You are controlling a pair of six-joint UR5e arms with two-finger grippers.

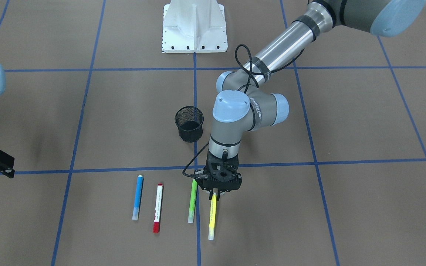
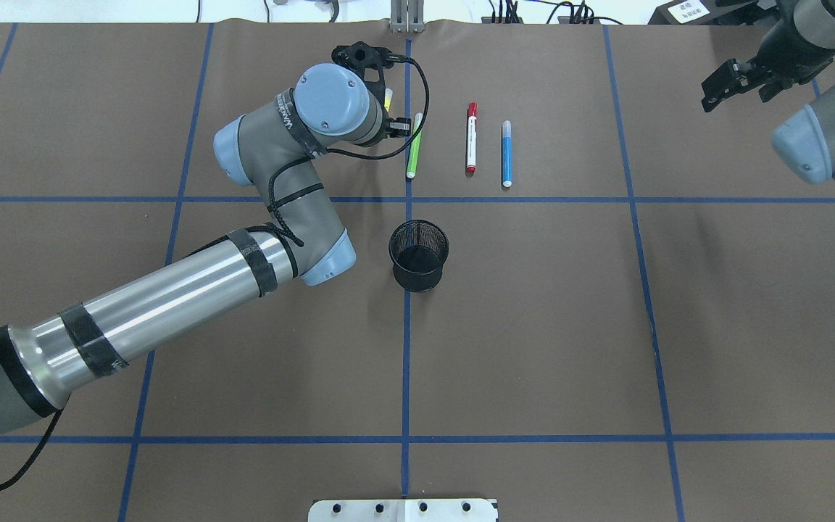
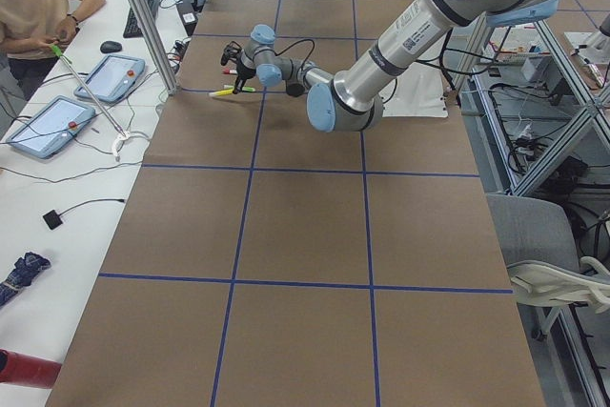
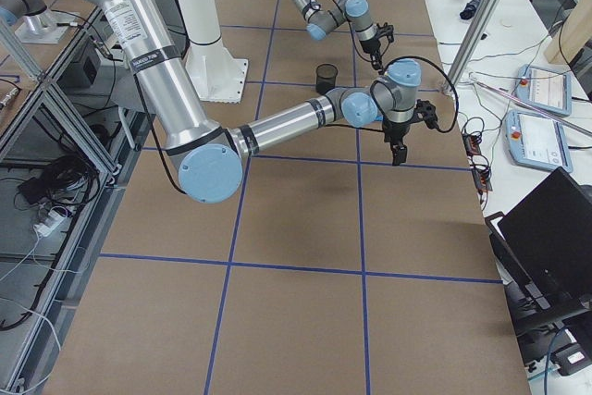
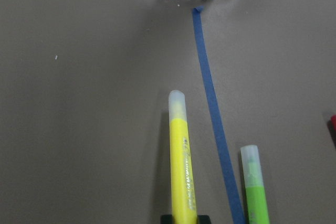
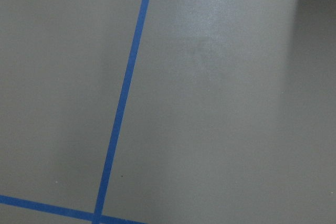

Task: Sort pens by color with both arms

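The light over my bench is bright and even and comes from above, so shadows stay soft and short. In the front-facing view a faint grey smudge of shadow lies at 9 o'clock. The overhead view burns out to white along 12 o'clock, and a pale streak of glare runs down the silver tube of my left arm. In both side views the far end of the bench loses detail. My left wrist view is crisp. There the yellow pen throws a dim shadow toward 9 o'clock, its clear cap glints, and my left fingers are dark slivers at 6 o'clock. My right wrist view is soft, with a pale sheen near 12 o'clock and darkening at 2 o'clock.
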